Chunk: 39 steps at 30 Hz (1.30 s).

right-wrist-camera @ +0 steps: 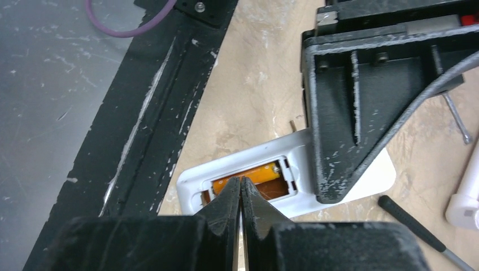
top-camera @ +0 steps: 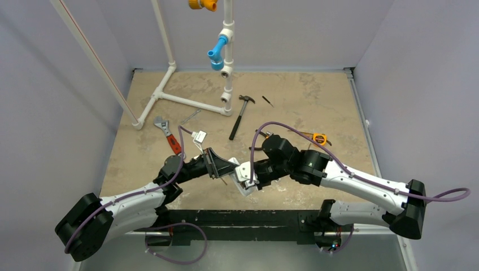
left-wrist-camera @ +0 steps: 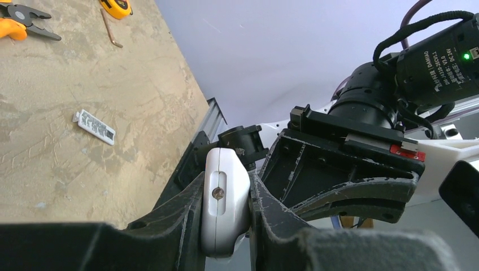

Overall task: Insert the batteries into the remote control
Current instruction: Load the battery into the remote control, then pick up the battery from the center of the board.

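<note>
The white remote control (right-wrist-camera: 193,179) is held above the table, back side up, with its recess uncovered. An orange battery (right-wrist-camera: 261,173) lies in the recess; whether a second one sits beside it I cannot tell. My right gripper (right-wrist-camera: 240,184) is shut with nothing between its fingers, and its tips rest on the battery's near end. My left gripper (left-wrist-camera: 226,189) is shut on the remote control (left-wrist-camera: 225,206), clamping one end across its thickness. In the top view both grippers (top-camera: 229,168) (top-camera: 255,172) meet at the remote control (top-camera: 246,176) near the front middle.
A hammer (top-camera: 240,116), a red-handled wrench (top-camera: 169,135) and a white pipe frame (top-camera: 186,101) lie further back. A tape measure (top-camera: 319,137), orange pliers (left-wrist-camera: 17,22) and a small white labelled strip (left-wrist-camera: 96,126) are on the right. A black rail (right-wrist-camera: 152,113) runs along the near edge.
</note>
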Tool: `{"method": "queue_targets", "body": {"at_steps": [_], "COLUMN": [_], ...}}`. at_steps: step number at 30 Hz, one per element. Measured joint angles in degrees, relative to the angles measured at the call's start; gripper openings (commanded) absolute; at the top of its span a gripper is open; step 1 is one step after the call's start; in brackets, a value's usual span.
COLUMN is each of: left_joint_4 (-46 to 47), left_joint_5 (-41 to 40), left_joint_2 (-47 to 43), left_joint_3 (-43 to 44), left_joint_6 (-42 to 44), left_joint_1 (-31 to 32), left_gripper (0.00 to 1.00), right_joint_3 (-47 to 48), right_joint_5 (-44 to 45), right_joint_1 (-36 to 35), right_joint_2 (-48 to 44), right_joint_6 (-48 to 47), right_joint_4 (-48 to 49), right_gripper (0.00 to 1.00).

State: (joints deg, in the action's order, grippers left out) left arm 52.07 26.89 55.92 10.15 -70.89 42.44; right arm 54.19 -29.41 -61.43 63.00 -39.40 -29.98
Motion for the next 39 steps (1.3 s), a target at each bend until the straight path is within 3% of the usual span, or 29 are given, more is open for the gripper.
{"method": "queue_targets", "body": {"at_steps": [14,21,25,29,34,39], "left_joint_4": [-3.82,-8.52,-11.3,-15.74,-23.69,-27.52], "left_joint_5": [-1.95,-3.72,-4.61,-5.14,-6.23,-6.47], "left_joint_2": [-2.67,-7.1,-9.11,-13.27,-18.91,-20.55], "left_joint_3": [0.0,-0.07,-0.52,-0.48,1.31,2.19], "left_joint_6": [1.4,4.02,4.28,4.81,7.28,8.55], "left_joint_1": [0.07,0.09,0.09,0.09,0.07,0.07], "left_gripper": [0.0,0.0,0.0,0.0,0.0,0.0], "right_joint_3": [-0.13,-4.04,-5.09,-6.23,-5.33,-4.31], "right_joint_5": [2.73,4.68,7.67,18.49,34.95,40.3], "right_joint_1": [0.04,2.1,10.51,18.91,25.73,36.35], "right_joint_2": [-0.28,-8.9,-9.88,-8.46,-2.99,4.52], "right_joint_6": [3.67,10.95,18.82,29.11,44.04,56.39], "right_joint_4": [3.43,11.72,17.42,20.26,17.81,13.27], "right_gripper": [0.0,0.11,0.26,0.35,0.36,0.38]}}
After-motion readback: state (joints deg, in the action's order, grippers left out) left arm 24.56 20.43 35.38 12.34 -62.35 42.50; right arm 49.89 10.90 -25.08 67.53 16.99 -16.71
